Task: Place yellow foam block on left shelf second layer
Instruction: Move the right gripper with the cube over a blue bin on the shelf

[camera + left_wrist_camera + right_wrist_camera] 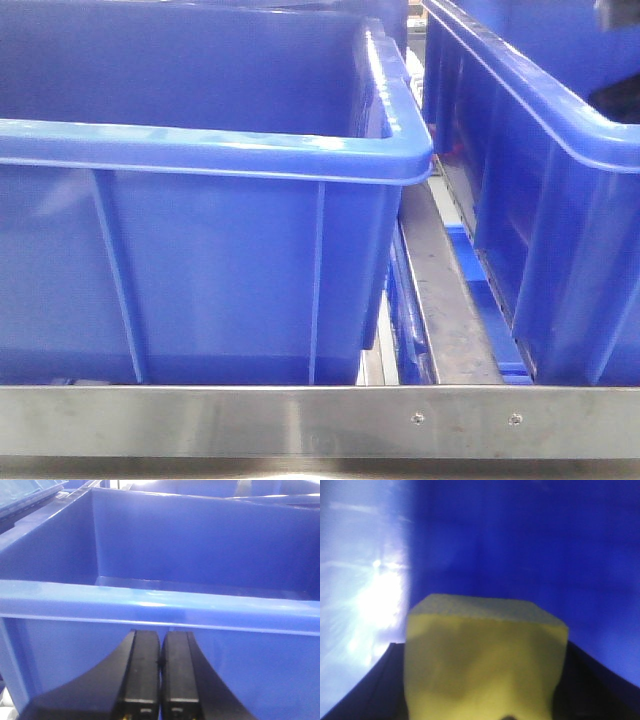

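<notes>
The yellow foam block [482, 660] fills the lower middle of the right wrist view, held between the dark fingers [365, 690] of my right gripper [482, 680], which is shut on it. Behind it is a blue bin's inner wall [530, 545]. My left gripper [160, 672] is shut and empty, its two black fingers pressed together just below the rim of a blue bin [160, 602]. Neither my left gripper nor the block shows in the front view, only part of my right gripper at the right edge.
The front view shows a large blue plastic bin [200, 260] at left and another blue bin [540, 200] at right, on a shelf with a steel front rail [320, 420]. A metal divider [440, 300] runs between them. A bright glare [360, 595] lights the left wall.
</notes>
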`<state>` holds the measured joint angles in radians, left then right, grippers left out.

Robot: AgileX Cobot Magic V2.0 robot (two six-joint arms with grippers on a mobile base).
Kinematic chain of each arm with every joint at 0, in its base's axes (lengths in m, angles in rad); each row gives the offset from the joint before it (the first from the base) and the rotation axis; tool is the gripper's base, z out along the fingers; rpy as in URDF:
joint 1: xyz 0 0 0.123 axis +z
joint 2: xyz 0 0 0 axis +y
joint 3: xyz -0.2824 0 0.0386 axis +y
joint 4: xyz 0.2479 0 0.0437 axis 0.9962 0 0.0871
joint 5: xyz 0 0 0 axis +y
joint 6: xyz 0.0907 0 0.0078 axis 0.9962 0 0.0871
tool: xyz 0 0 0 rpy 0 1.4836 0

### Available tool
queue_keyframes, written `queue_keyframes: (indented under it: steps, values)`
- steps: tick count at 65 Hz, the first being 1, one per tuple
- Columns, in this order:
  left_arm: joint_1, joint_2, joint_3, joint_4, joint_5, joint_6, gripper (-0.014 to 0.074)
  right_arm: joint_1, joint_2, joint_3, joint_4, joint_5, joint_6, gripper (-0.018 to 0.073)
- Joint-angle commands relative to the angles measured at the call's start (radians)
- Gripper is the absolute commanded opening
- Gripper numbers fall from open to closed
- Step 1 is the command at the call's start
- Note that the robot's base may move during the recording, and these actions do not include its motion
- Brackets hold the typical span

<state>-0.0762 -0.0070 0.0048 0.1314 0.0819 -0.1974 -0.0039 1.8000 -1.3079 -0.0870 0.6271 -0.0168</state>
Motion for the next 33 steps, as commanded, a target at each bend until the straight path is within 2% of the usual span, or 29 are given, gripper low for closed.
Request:
queue_keyframes:
  steps: [1, 7, 16, 33]
  values:
    - [-0.005, 0.007, 0.026, -0.007, -0.088, -0.004, 0.0136, -0.008, -0.042, -0.039, -0.004, -0.054, -0.011, 0.0322]
    - [-0.005, 0.007, 0.026, -0.007, -0.088, -0.004, 0.0136, -0.008, -0.043, -0.039, -0.004, -0.054, -0.011, 0.0382]
    - [-0.005, 0.007, 0.026, -0.007, -0.088, -0.004, 0.0136, -0.008, -0.046, -0.042, -0.004, -0.035, -0.008, 0.0642]
    - [-0.005, 0.007, 0.026, -0.007, -0.088, -0.004, 0.0136, -0.008, -0.078, -0.042, -0.005, -0.025, -0.008, 0.0624]
